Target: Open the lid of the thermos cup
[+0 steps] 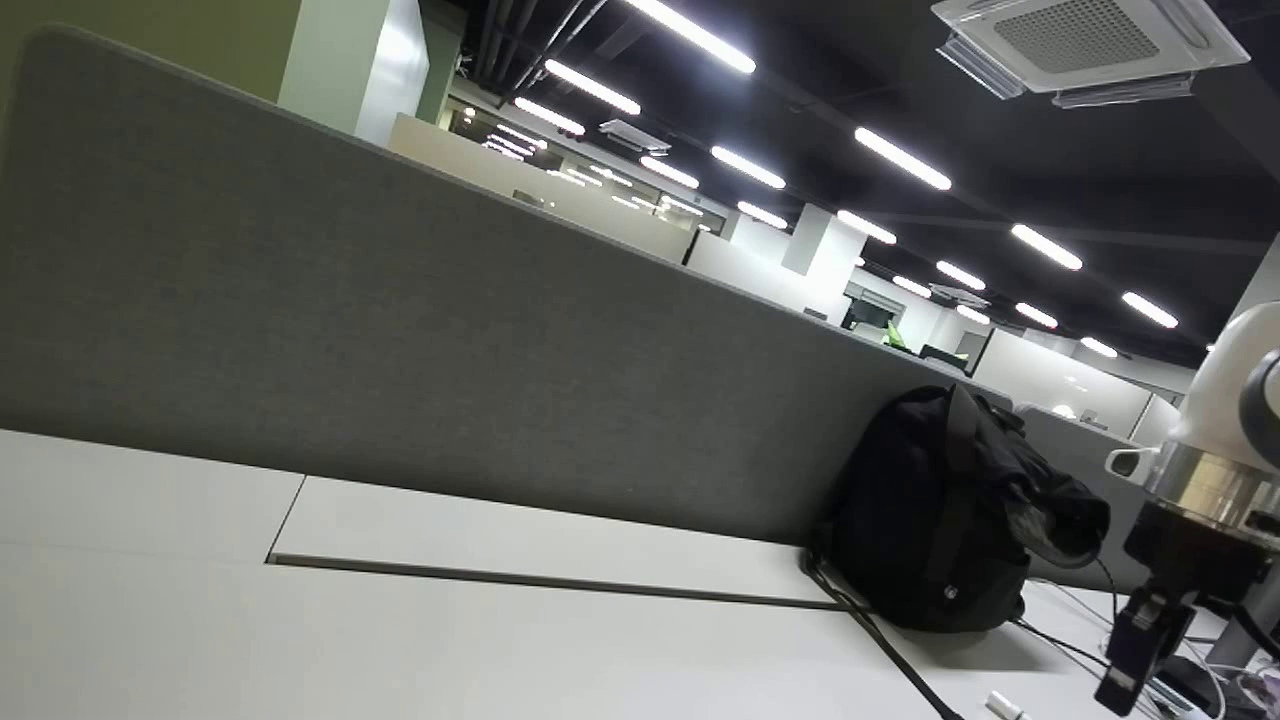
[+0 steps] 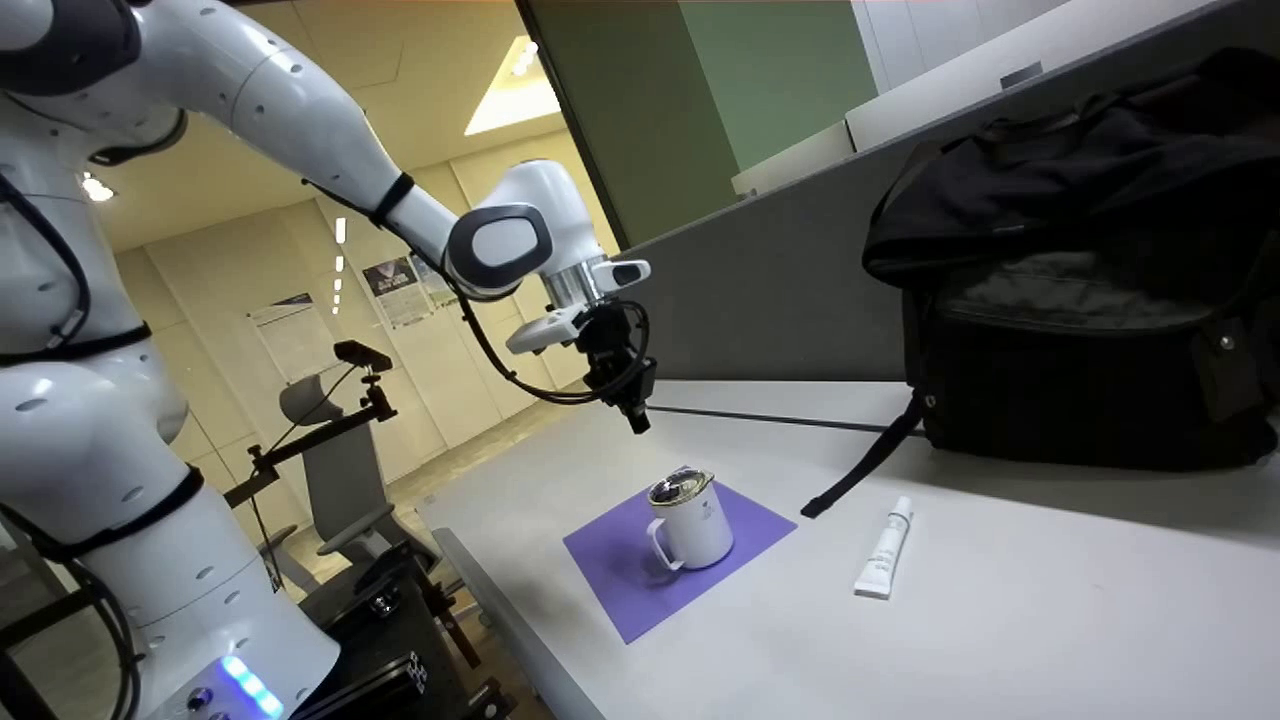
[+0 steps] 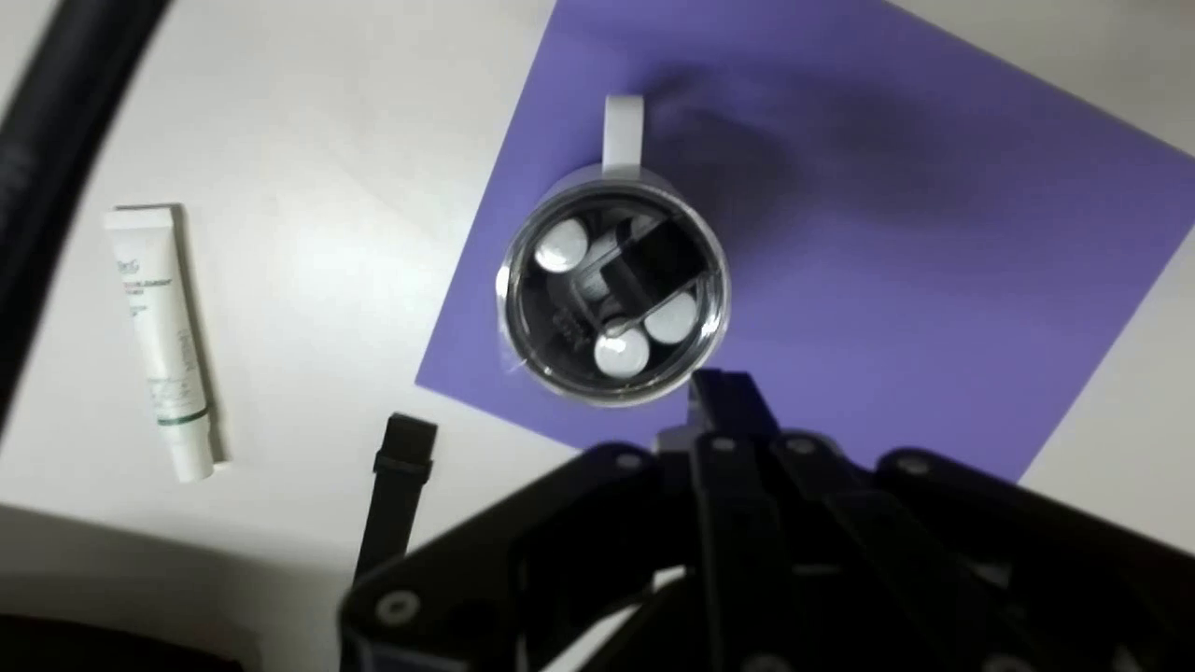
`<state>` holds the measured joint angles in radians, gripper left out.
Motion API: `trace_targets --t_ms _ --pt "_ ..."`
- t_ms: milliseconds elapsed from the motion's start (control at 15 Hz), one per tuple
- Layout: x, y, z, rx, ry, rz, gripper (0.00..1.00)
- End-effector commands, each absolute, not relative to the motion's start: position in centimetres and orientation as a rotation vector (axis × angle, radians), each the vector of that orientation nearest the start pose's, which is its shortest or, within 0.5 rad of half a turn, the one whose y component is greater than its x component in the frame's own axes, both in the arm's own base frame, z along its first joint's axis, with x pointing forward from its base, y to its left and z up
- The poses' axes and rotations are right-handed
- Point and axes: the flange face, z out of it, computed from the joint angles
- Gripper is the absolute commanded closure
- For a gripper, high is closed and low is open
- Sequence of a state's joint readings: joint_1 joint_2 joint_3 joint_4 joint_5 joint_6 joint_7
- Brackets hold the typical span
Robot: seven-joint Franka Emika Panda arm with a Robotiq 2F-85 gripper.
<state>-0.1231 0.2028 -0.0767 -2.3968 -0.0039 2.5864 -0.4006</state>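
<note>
The white thermos cup [image 2: 697, 532] stands upright on a purple sheet [image 2: 620, 560], with its handle [image 3: 623, 131] toward the top of the wrist view. Its clear round lid [image 3: 560, 313] is on the cup and has a black slider [image 3: 656, 266]. Round white shapes show through or in the lid. The lid also shows in an exterior view [image 2: 681, 487]. My gripper [image 3: 733, 392] is shut and empty, its fingertips together. It hangs above the table, apart from the cup, as an exterior view [image 2: 638, 420] shows. In the wrist view the fingertips appear just beside the lid's rim.
A white tube [image 2: 884, 552] lies on the table [image 2: 1020, 620] beside the sheet. A black backpack [image 2: 1080, 340] stands against the grey partition [image 1: 500, 330]. Its black strap [image 3: 400, 485] reaches out over the table toward the sheet. Cables [image 1: 1060, 645] lie near the backpack.
</note>
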Motion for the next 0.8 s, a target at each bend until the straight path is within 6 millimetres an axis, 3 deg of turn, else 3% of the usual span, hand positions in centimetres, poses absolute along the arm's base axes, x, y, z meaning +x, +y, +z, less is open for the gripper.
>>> trace_targets --t_ms 0,733 --pt "49.16 -9.88 22.67 -3.130 -0.327 0.067 0.99" --pt "49.53 -10.09 21.90 -3.140 -0.329 0.094 1.00"
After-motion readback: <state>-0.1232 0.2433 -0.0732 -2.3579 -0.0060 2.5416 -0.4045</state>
